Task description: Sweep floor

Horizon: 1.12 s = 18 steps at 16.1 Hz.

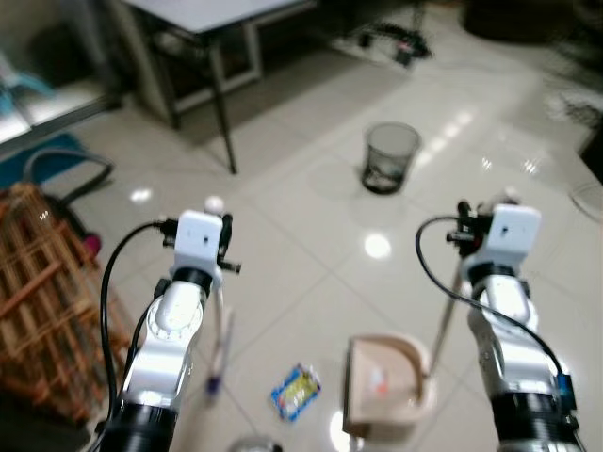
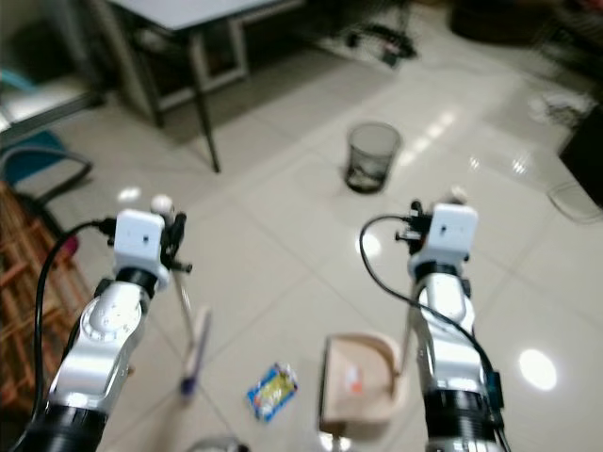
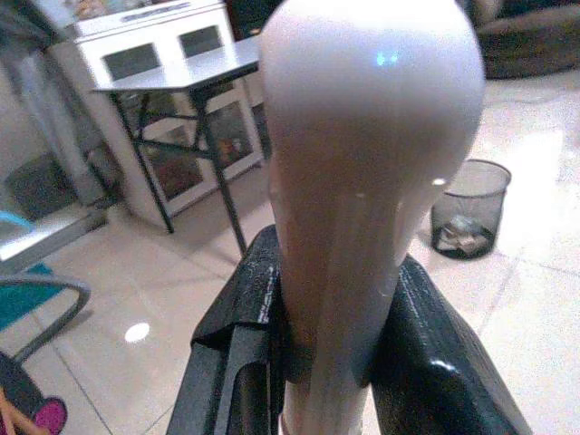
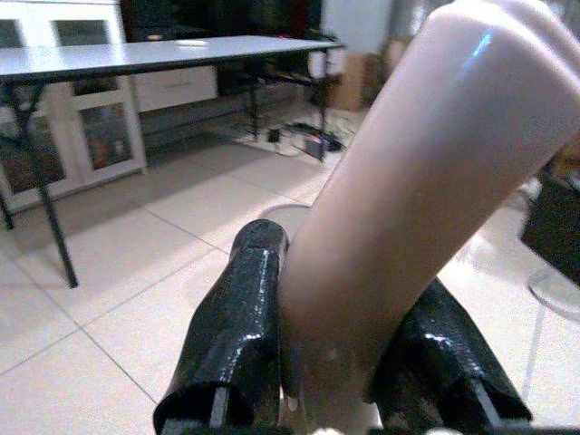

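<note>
Closest to the robot's feet, a beige dustpan [image 1: 384, 384] sits flat on the pale tiles with a small orange-red patch visible in its tray, and just to its left lies a blue and yellow wrapper [image 1: 295, 392], so the sweeping looks barely begun to me. Left of the wrapper, the broom [image 2: 193, 353] stands with its head on the floor. The left gripper [image 3: 317, 362] is clamped tight around the broom's rounded handle top; the right gripper [image 4: 335, 362] is squeezed onto the dustpan's upright handle. Farther off, beyond the dustpan, a mesh wastebasket [image 1: 389, 156] waits for the emptying, and a table [image 1: 212, 19] stands behind that.
</note>
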Available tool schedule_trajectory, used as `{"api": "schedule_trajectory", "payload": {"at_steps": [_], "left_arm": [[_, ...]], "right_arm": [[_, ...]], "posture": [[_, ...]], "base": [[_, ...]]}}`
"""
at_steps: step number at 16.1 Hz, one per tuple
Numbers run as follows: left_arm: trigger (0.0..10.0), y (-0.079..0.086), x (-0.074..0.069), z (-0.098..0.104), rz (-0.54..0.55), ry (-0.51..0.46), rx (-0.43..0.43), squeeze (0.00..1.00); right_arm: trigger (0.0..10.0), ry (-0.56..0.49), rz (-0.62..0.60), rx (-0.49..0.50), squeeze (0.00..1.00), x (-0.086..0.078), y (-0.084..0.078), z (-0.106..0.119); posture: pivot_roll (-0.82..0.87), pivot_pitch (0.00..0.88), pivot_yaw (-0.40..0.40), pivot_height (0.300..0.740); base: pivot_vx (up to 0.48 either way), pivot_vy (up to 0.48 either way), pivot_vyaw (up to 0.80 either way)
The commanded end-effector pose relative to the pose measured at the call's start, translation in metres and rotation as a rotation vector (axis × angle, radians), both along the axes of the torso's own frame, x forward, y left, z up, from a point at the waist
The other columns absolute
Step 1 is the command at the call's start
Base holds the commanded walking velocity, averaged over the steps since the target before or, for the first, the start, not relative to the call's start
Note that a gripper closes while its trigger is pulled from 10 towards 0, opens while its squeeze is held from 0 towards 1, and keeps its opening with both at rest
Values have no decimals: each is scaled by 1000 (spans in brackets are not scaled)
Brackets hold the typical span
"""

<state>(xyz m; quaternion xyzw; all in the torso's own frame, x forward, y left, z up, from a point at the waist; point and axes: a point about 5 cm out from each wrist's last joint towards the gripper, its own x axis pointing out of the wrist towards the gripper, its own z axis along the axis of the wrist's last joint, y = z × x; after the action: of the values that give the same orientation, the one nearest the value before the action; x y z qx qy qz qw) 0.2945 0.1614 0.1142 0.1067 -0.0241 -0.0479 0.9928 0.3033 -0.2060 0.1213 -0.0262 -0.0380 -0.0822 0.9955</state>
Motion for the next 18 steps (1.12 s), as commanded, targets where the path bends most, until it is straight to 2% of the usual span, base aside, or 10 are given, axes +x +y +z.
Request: {"api": "schedule_trajectory", "payload": {"at_steps": [1, 6, 10, 13, 14, 18], "left_arm": [[10000, 7, 0, 3, 18, -15, 27, 0], [10000, 8, -2, -1, 12, 1, 55, 0], [10000, 6, 9, -6, -1, 23, 91, 0], [10000, 1, 14, -10, -33, 44, 85, 0], [10000, -5, 21, -10, -58, 46, 67, 0], [10000, -9, 28, -11, -44, 39, 37, 0]], "right_arm": [[10000, -56, 22, -3, 0, 3, 8, 10], [10000, -26, -3, -65, 0, 3, 8, 3], [10000, -82, -26, -71, 0, 4, 1, 2], [10000, -106, -19, -84, 0, 6, -1, 3], [10000, -122, 4, -108, 0, 12, 0, 2], [10000, -151, 39, -90, 0, 20, 8, 0]], "posture": [[38, 83, 25, 740], [44, 123, 38, 740], [42, 180, 62, 740], [49, 206, 72, 740], [56, 242, 80, 740], [59, 264, 82, 740]], "base": [[0, 0, 0], [0, 0, 0], [0, 0, 0], [0, 0, 0], [0, 0, 0], [0, 0, 0]]}}
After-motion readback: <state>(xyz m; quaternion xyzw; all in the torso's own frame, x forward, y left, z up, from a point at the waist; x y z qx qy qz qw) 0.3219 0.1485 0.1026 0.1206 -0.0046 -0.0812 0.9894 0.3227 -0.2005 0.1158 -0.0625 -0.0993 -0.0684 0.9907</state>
